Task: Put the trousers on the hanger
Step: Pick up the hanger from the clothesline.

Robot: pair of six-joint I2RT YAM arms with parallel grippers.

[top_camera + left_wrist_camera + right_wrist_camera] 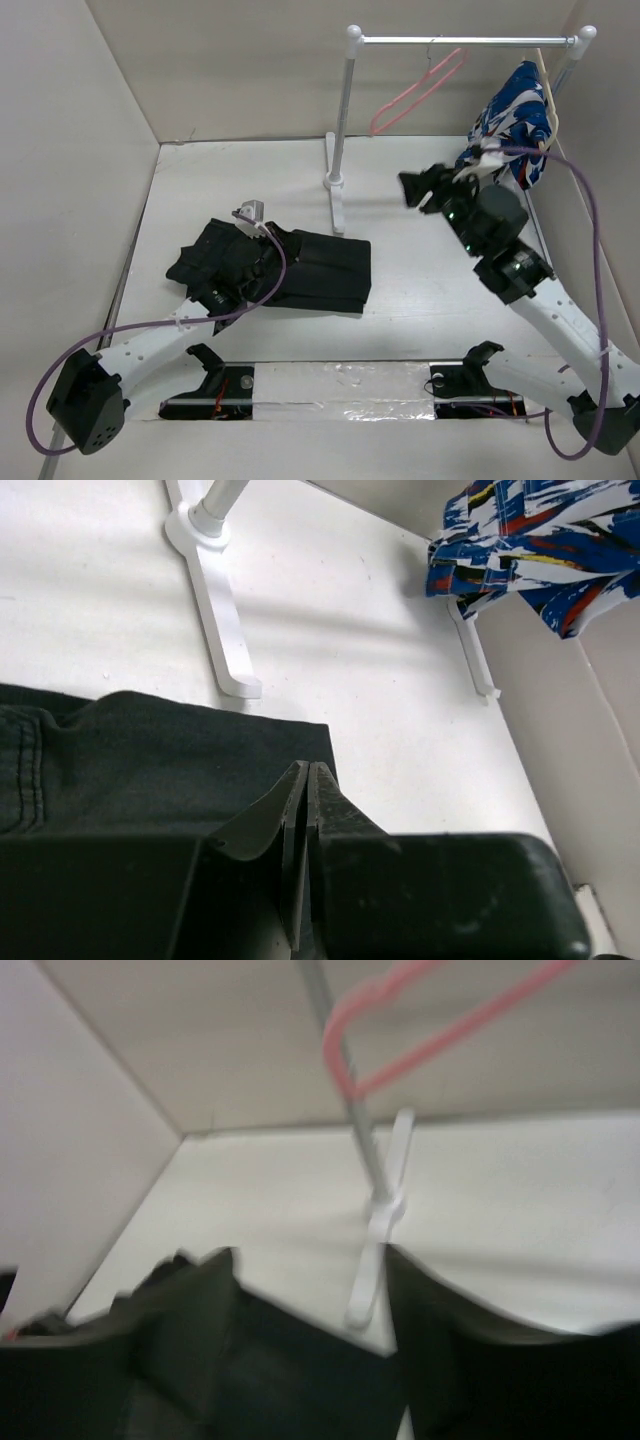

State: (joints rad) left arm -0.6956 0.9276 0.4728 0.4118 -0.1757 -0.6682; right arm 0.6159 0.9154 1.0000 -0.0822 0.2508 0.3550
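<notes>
The black trousers (pixel 320 272) lie folded on the table left of centre. My left gripper (pixel 272 252) is over them, low, with its jaws shut and no fabric seen between them; in the left wrist view its tips (pixel 305 772) are above the trousers (pixel 150 770) near their right edge. The pink hanger (pixel 420 88) hangs by its hook from the rail at the back. My right gripper (pixel 422 187) is open and empty, raised right of the rack post. The blurred right wrist view shows its fingers (pixel 215 1290) wide apart, with the trousers (pixel 300 1370) below and the hanger (pixel 440 1030) above.
A white clothes rack (pixel 345 120) stands at the back, its foot (pixel 337 205) just beyond the trousers; the foot also shows in the left wrist view (pixel 225 640). A blue, white and red patterned garment (pixel 515 115) hangs at the rail's right end. Walls enclose the table on three sides.
</notes>
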